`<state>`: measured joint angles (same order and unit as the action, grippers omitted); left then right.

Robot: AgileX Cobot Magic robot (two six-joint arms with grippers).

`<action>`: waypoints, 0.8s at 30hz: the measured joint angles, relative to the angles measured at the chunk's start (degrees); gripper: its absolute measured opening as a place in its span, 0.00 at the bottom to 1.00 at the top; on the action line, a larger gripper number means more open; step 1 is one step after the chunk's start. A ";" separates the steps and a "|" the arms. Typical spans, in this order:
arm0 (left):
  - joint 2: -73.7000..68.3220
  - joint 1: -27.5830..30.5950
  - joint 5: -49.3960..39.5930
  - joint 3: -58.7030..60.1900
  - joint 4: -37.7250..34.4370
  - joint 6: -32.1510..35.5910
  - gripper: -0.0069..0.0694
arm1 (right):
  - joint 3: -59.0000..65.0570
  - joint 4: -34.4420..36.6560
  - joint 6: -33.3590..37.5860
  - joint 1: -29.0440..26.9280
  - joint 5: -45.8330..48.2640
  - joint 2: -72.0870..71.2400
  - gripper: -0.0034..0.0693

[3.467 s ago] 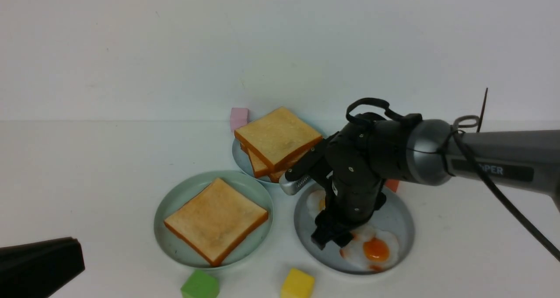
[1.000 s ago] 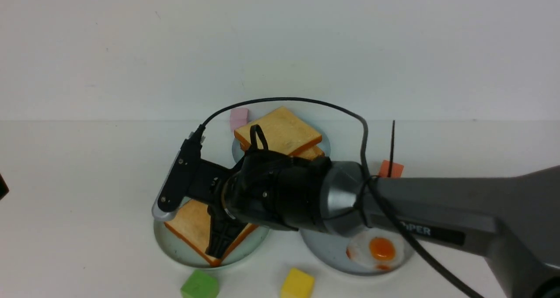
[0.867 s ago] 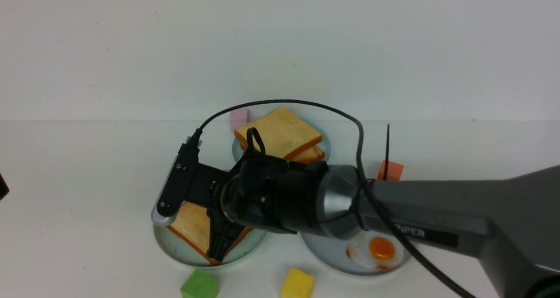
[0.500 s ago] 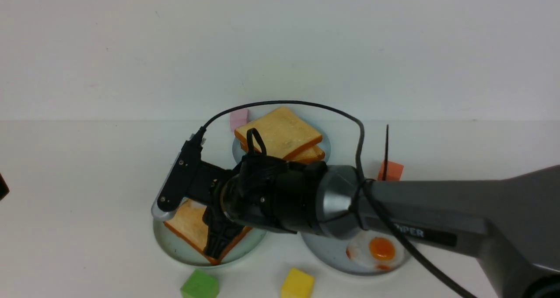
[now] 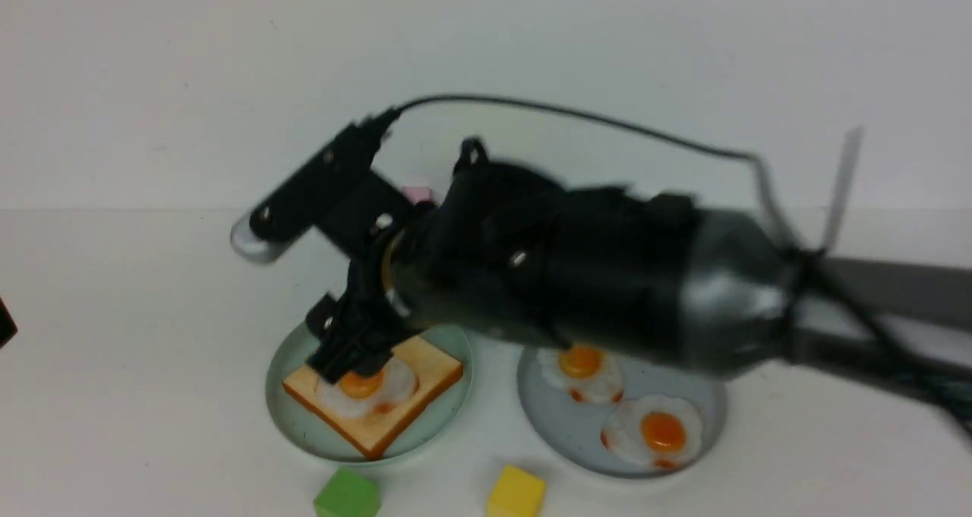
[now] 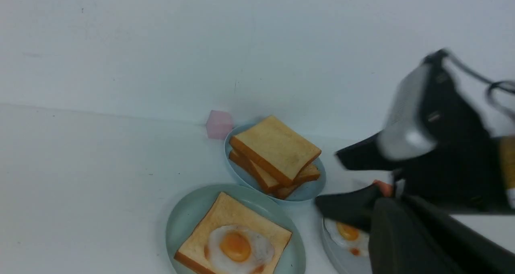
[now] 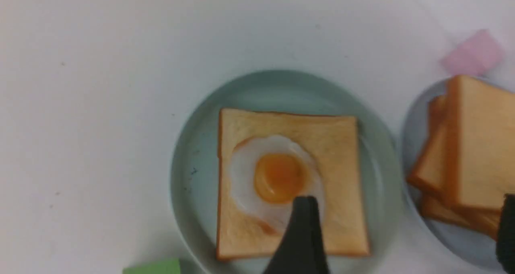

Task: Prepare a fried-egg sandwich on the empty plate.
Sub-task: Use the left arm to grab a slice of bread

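Observation:
The empty plate (image 5: pixel 282 411) (image 6: pixel 181 215) (image 7: pixel 189 161), pale mint green, now carries one toast slice (image 5: pixel 429 365) (image 6: pixel 225 207) (image 7: pixel 340 153) with a fried egg (image 5: pixel 363 384) (image 6: pixel 237 246) (image 7: pixel 277 177) lying flat on it. My right gripper (image 5: pixel 353 356) (image 7: pixel 406 199) hangs open just above them, holding nothing. One of its fingers (image 7: pixel 302 229) is over the egg's edge and the other is over the toast pile. My left gripper (image 6: pixel 382 209) is shut and empty, far off at the table's left, pointing toward the plates.
A pile of toast slices (image 6: pixel 277 149) (image 7: pixel 478 141) sits on a light-blue plate (image 6: pixel 312 189) behind the mint one. A grey-blue plate (image 5: pixel 687 441) to the right holds two more eggs (image 5: pixel 657 430). Pink cube (image 6: pixel 219 124), green cube (image 5: pixel 347 494) and yellow cube (image 5: pixel 516 493) stand nearby.
My right gripper has opened and let go of the egg, which now lies on the toast. The arm has risen from the plate and is blurred by motion.

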<state>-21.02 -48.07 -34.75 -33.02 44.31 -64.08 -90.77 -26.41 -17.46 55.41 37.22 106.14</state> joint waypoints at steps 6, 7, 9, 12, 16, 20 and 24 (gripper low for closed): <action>-0.87 0.00 0.14 0.00 -2.51 4.64 0.11 | 0.68 2.48 0.00 0.56 20.98 -9.64 0.50; -1.72 0.00 0.34 0.00 -4.10 6.51 0.11 | 1.53 2.42 0.00 0.56 24.58 -11.20 0.42; -4.35 0.00 0.77 0.00 -8.10 10.57 0.11 | 3.37 1.74 0.00 0.56 29.24 -13.98 0.29; -11.90 0.00 2.90 -0.18 -19.18 19.06 0.11 | 8.84 -0.52 -0.05 0.56 32.92 -20.04 0.09; -24.44 0.00 2.02 -4.16 -31.60 28.85 0.11 | 14.48 -1.48 -0.99 0.56 33.30 -29.05 0.03; -40.59 0.52 -1.58 -15.11 -38.05 38.81 0.07 | 18.66 -1.19 -4.06 0.56 33.63 -38.64 0.03; -54.41 5.23 -6.98 -27.43 -44.87 50.90 0.07 | 21.67 0.87 -6.01 0.56 34.42 -46.15 0.03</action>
<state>-75.43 -42.84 -41.72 -60.44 -0.56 -13.19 -69.10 -25.54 -23.48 55.97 71.65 59.99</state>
